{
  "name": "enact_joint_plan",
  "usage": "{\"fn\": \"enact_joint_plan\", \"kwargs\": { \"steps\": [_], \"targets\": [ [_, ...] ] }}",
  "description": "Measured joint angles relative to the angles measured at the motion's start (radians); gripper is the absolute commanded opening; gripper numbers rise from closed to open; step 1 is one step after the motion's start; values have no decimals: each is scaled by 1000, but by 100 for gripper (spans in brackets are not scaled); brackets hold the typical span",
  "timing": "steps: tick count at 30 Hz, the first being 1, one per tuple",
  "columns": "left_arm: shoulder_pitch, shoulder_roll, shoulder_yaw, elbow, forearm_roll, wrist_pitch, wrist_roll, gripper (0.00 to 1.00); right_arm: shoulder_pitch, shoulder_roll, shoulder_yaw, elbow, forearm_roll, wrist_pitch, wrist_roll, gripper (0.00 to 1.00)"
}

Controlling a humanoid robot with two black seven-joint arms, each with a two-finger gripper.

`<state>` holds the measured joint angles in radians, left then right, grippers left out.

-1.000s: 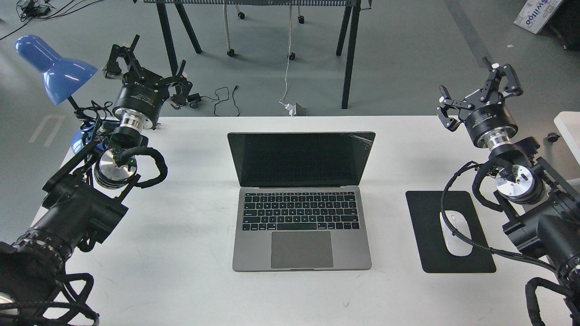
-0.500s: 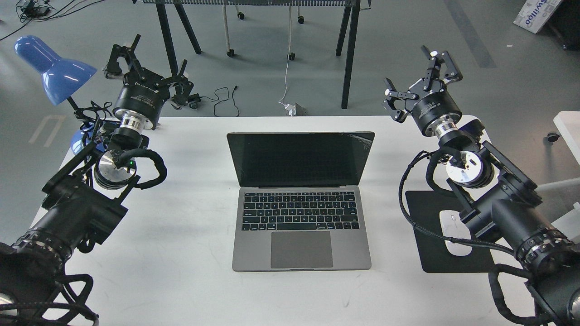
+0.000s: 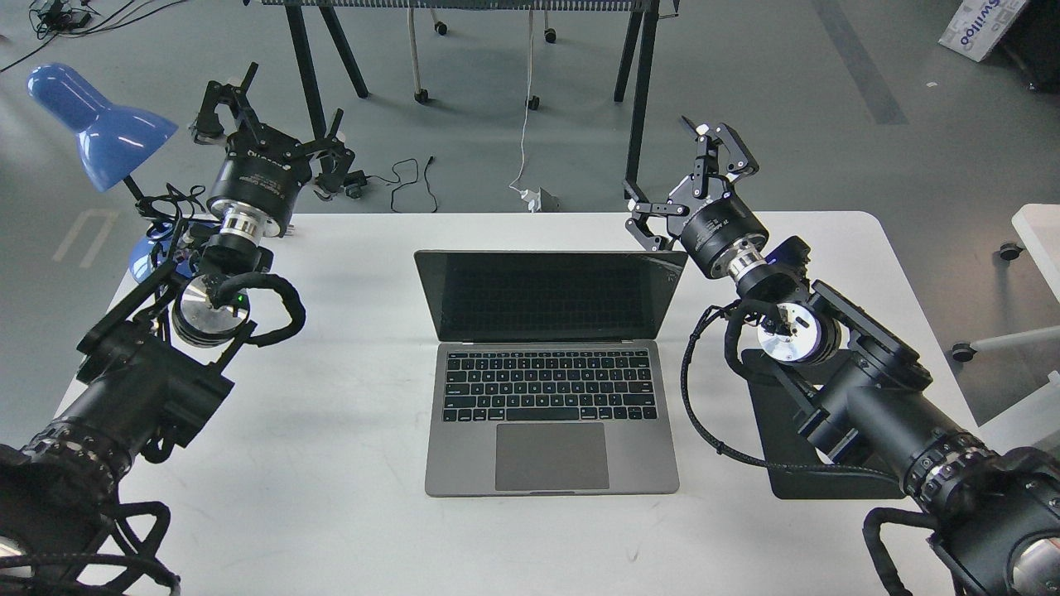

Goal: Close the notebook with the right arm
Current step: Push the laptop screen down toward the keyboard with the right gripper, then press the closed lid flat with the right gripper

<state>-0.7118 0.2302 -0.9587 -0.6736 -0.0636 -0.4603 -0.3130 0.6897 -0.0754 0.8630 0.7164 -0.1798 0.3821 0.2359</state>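
Note:
The notebook is a space-grey laptop lying open in the middle of the white table. Its black screen stands up and is cracked at the top right corner. My right arm comes in from the lower right. Its gripper is open, and its lower finger is right at the lid's top right corner, behind the screen. I cannot tell whether it touches the lid. My left gripper is open and empty at the table's far left, next to the blue lamp.
A blue desk lamp stands at the far left corner. A black mouse pad lies right of the notebook, partly under my right arm. Black table legs and cables are on the floor beyond the table's far edge.
My right arm has swung left from the table's right edge to the notebook's top right corner. The lid's top edge sits slightly lower now. The left arm has not moved.

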Motion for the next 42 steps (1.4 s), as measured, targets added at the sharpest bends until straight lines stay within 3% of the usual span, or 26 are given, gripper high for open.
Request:
{"fn": "enact_joint_plan", "kwargs": {
  "steps": [14, 34, 42],
  "targets": [
    [3, 0, 0, -5, 1, 0, 0, 100, -167, -188, -171, 260, -3, 27, -9, 100],
    [6, 0, 0, -8, 1, 0, 0, 100, -215, -214, -341, 259, -68, 14, -4, 100],
    [6, 0, 0, -8, 1, 0, 0, 100, -219, -222, -415, 258, -146, -46, -9, 100]
  ]
}}
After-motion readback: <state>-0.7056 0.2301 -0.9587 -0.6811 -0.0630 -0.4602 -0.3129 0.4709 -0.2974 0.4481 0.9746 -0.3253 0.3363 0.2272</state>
